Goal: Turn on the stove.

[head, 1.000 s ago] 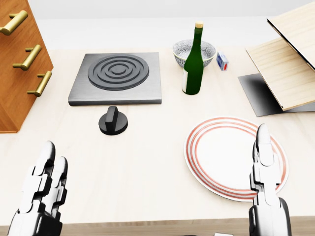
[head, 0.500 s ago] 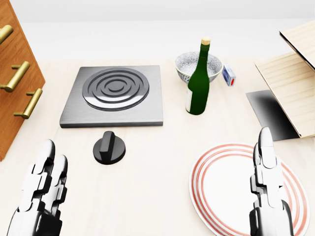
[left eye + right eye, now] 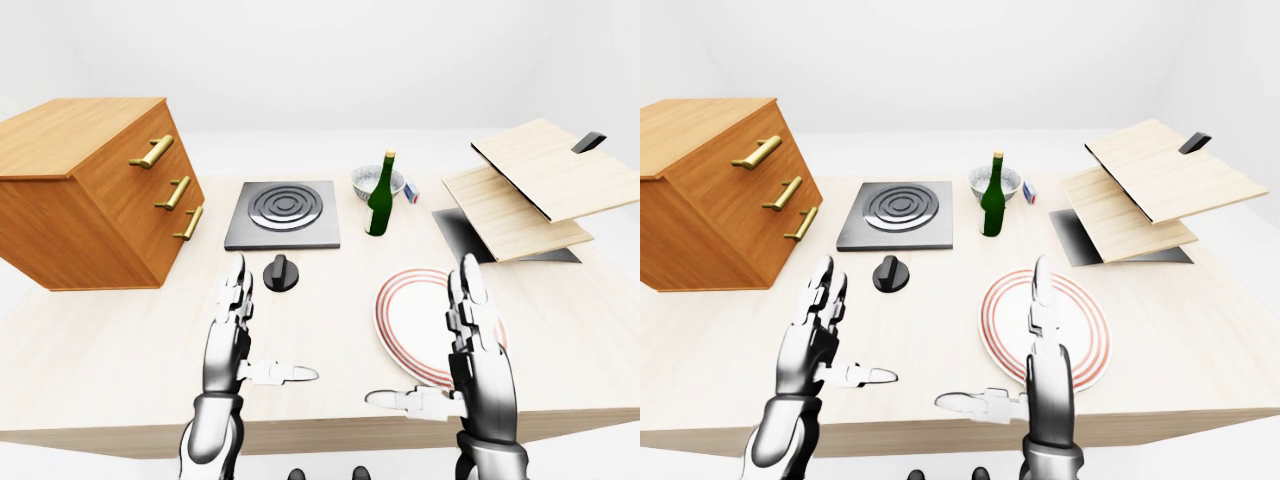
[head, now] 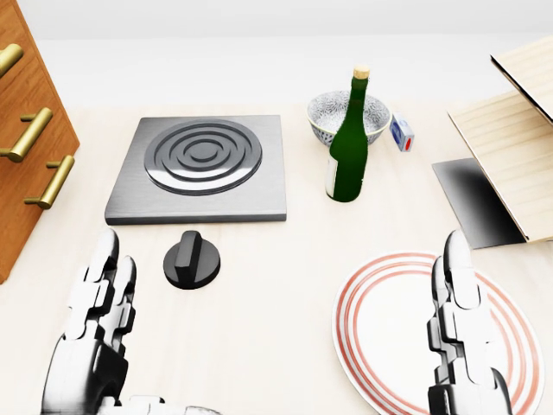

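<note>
Overhead, plain white walls close round a pale wooden counter [image 3: 120, 340] that fills the scene. A wooden drawer chest [image 3: 95, 190] with brass handles stands at its far left. Right of it lies the stove [image 4: 200, 167], a grey square plate with dark rings, and its black knob [image 4: 191, 258] sits on the counter just near of the plate's near edge. Further right a green bottle [image 4: 347, 149] stands upright, with a patterned bowl [image 4: 333, 112] beyond it and a small blue and white box [image 4: 401, 132] beside that. Light wooden boards [image 3: 535, 185] are stacked slanting over a dark sheet at the far right. A red-ringed plate [image 4: 393, 324] lies at the near right.

Both arms reach up from the near edge. The left hand [image 4: 97, 333] hovers left and near of the knob, apart from it, fingers straight and spread, thumb out sideways. The right hand [image 4: 462, 333] hangs over the plate, likewise spread, holding nothing.
</note>
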Controlling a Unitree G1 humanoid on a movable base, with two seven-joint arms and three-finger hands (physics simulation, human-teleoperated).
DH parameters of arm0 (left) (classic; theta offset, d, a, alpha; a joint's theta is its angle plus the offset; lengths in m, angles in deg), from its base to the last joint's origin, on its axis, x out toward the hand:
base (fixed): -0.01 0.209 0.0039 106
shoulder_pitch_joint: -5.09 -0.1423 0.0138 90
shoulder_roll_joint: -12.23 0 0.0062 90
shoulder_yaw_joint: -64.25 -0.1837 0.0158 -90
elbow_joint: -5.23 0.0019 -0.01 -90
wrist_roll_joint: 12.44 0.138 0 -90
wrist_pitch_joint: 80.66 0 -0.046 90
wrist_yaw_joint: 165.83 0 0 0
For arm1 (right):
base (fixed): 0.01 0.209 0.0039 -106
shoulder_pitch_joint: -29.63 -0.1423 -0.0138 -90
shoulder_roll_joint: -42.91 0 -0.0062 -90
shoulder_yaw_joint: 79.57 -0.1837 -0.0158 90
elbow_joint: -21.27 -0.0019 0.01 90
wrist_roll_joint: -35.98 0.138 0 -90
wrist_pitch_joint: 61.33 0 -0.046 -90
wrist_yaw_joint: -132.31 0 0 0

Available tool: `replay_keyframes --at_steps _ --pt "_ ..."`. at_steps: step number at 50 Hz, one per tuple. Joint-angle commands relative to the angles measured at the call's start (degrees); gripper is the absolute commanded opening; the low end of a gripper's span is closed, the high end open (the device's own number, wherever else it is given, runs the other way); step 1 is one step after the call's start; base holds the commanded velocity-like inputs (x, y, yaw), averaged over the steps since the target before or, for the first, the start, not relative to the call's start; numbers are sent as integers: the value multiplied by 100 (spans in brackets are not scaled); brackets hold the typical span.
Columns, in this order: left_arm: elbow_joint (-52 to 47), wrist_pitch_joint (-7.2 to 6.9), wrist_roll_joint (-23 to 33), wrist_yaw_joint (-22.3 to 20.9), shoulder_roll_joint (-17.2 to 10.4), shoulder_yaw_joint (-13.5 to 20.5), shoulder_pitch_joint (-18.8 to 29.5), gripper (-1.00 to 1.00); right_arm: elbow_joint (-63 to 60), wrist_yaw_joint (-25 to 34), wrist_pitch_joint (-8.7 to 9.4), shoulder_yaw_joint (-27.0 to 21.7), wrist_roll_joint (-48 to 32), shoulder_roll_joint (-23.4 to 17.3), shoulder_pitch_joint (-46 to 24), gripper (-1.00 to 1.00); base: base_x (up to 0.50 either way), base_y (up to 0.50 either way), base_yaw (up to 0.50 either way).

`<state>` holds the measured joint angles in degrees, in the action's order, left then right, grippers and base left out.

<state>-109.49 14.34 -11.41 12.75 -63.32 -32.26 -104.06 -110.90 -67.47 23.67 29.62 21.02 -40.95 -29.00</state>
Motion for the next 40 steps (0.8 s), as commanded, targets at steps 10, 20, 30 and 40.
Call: replay_keyframes --at_steps 10,20,30,40 --pt "1290 0 249 138 184 185 1072 100 -209 -347 0 303 -170 -372 271 100 0 0 0" --pt "1220 0 189 138 184 245 1106 100 -255 -371 0 324 -152 -408 305 100 0 0 0" --pt "1447 -184 135 107 202 285 1319 100 -310 -353 0 301 -80 -422 352 100 0 0 0" --pt "4861 0 569 637 356 386 2929 100 -560 -414 0 292 -30 -571 646 100 0 0 0"
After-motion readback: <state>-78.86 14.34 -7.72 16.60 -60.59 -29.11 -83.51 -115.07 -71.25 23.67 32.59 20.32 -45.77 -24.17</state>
